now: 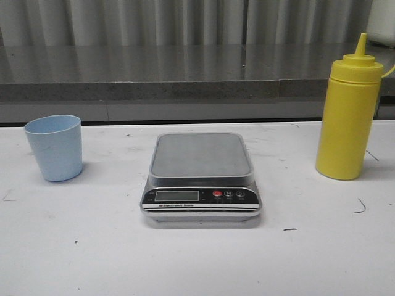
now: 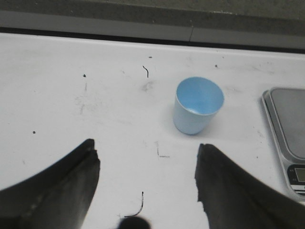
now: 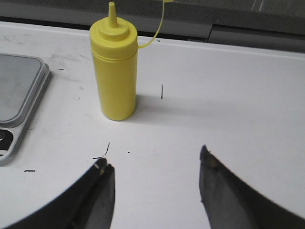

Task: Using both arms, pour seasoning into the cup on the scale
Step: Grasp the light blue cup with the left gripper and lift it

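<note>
The silver-grey scale (image 1: 200, 155) sits at the table's middle with a bare platform. The light blue cup (image 1: 54, 147) stands upright on the table at the left, apart from the scale. The yellow seasoning bottle (image 1: 347, 118) stands upright at the right. Neither arm shows in the front view. In the left wrist view my left gripper (image 2: 145, 155) is open and empty, short of the cup (image 2: 197, 104), with the scale's edge (image 2: 281, 119) to one side. In the right wrist view my right gripper (image 3: 153, 162) is open and empty, short of the bottle (image 3: 115, 71).
A grey stone ledge (image 1: 185, 74) runs along the table's far edge, with a corrugated wall behind it. The white tabletop (image 1: 74, 246) carries small dark scuff marks. The bottle's thin tethered tip cover (image 3: 159, 21) sticks out toward the ledge.
</note>
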